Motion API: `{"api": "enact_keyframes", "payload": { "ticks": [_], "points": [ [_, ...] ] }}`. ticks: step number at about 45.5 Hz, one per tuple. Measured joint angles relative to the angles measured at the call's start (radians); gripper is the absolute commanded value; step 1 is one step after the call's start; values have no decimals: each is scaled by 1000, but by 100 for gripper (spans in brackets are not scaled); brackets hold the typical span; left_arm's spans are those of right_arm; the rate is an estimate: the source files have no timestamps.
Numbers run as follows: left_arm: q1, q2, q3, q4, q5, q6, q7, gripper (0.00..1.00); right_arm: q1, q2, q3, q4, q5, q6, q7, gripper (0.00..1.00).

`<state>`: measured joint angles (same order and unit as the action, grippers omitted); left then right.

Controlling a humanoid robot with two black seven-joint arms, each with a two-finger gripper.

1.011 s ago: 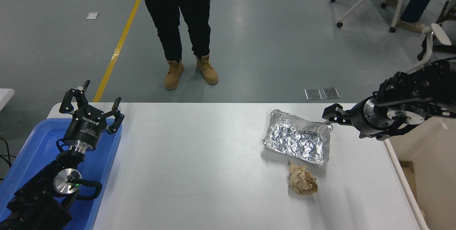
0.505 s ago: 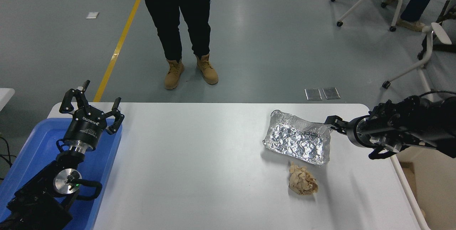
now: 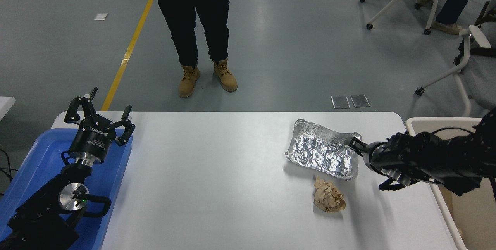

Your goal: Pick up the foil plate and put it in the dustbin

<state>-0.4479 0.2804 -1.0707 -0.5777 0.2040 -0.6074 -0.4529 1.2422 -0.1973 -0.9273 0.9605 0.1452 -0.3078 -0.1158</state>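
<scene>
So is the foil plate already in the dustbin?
No, the foil plate sits on the table, beside the paper ball, outside the dustbin.

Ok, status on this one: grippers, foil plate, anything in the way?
Right gripper at the foil plate right rim, grip unclear. Left gripper parked open. Paper ball beside plate, not blocking.

The foil plate (image 3: 322, 153) is gleaming silver with a crinkled pattern on the white counter (image 3: 217, 172). A crumpled paper ball (image 3: 329, 199) is showing tan-brown. A tray (image 3: 35, 164) is glowing bright blue, the dustbin (image 3: 441, 123) looking cream, both grippers showing black.
</scene>
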Motion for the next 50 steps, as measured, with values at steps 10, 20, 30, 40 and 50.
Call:
{"api": "enact_keyframes", "payload": {
  "ticks": [10, 20, 30, 40, 50],
  "points": [
    [0, 0, 0, 0, 0, 0, 0, 98, -42, 25, 12, -45, -5, -9, 1, 63],
    [0, -1, 0, 0, 0, -1, -1, 98, -67, 36, 16, -61, -11, -19, 1, 34],
    [0, -1, 0, 0, 0, -1, -1, 98, -79, 40, 18, -66, -13, -23, 1, 12],
    [0, -1, 0, 0, 0, -1, -1, 98, -84, 45, 19, -66, -14, -24, 1, 0],
    [0, -1, 0, 0, 0, 0, -1, 98, -84, 47, 20, -64, -15, -25, 1, 0]
  ]
}}
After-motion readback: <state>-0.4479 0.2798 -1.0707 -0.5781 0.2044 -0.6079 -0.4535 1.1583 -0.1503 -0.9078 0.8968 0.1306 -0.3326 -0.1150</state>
